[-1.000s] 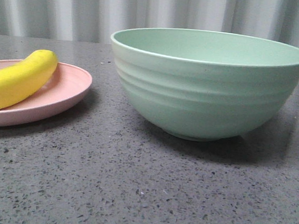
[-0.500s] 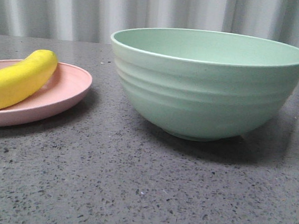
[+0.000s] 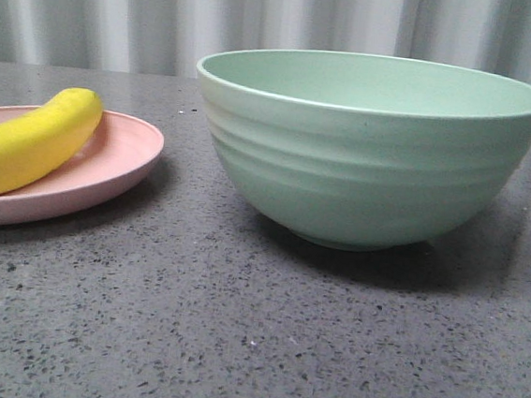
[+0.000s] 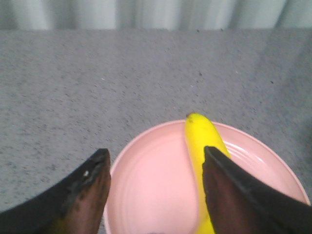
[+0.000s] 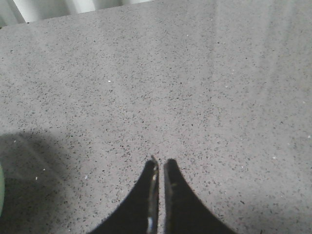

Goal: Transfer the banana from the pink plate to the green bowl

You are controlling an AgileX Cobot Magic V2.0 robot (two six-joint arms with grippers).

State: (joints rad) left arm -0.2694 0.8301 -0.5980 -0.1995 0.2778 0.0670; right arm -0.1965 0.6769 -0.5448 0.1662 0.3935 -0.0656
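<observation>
The left gripper stood with its two dark fingers spread wide apart over the pink plate, holding nothing. The banana lay on that plate, not centred in the gap but off toward one finger, which hid part of its length in the left wrist view; whether that finger touched the fruit could not be told. The banana's long axis ran roughly away from the wrist camera, more or less in line with the fingers, so the jaws would close across its width, which suited a grasp. The coming move seemed to call for a small sideways shift to bring the fruit between the fingers before closing. In the front view the banana lay aslant on the plate at the left, and the green bowl stood well apart to its right on the speckled grey table. The right gripper had its fingers pressed nearly together, empty, above bare table, so the left arm was plainly the nearer one.
</observation>
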